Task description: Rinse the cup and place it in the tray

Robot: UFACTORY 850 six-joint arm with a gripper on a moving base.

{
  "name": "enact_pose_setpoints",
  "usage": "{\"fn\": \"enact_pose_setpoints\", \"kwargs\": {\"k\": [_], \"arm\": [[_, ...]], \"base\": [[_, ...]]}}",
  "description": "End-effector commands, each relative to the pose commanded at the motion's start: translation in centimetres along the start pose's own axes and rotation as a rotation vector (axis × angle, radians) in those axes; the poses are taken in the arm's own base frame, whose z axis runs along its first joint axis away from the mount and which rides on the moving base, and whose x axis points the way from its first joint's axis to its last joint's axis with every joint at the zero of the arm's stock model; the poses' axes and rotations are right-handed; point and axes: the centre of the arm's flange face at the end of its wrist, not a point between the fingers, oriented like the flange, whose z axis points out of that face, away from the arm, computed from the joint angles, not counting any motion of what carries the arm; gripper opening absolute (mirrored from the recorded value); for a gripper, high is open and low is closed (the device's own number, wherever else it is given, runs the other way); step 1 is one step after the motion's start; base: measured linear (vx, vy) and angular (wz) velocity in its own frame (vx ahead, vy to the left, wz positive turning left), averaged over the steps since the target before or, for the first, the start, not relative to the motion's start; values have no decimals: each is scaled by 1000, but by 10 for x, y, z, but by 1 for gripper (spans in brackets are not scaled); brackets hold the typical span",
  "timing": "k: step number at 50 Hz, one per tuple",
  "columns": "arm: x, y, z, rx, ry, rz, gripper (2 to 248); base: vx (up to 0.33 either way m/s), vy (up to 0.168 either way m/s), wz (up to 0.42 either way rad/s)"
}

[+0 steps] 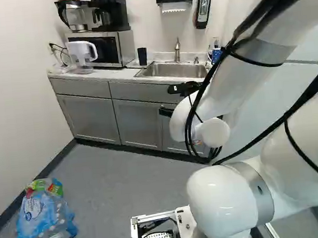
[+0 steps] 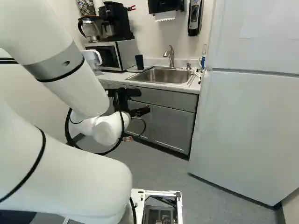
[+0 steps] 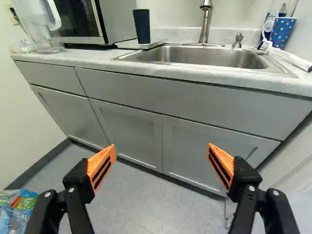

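The gripper (image 2: 140, 101) hangs in front of the grey cabinets, below counter height, in the right base view. In the wrist view the gripper (image 3: 162, 156) stands wide open with nothing between its orange pads. A dark blue cup (image 3: 142, 26) stands upright on the counter ahead of and above the fingers, between microwave and sink. It is at a low, flat tray (image 3: 157, 42); whether it rests fully on it I cannot tell. The metal sink (image 3: 204, 57) with its faucet (image 3: 206, 22) lies beside the tray.
A microwave (image 1: 97, 49) with coffee makers on top and a clear pitcher (image 1: 81, 54) stand on the counter. A polka-dot cup (image 3: 282, 33) and a white brush (image 3: 291, 58) are beyond the sink. A white fridge (image 2: 247, 116) flanks the cabinets; bottled water (image 1: 43, 220) lies on the floor.
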Motion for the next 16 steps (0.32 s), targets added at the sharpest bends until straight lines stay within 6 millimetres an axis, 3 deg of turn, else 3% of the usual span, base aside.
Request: {"fn": "enact_pose_setpoints", "kwargs": {"k": [16], "arm": [[0,0,0,0,0,0,247]], "base": [[0,0,0]]}}
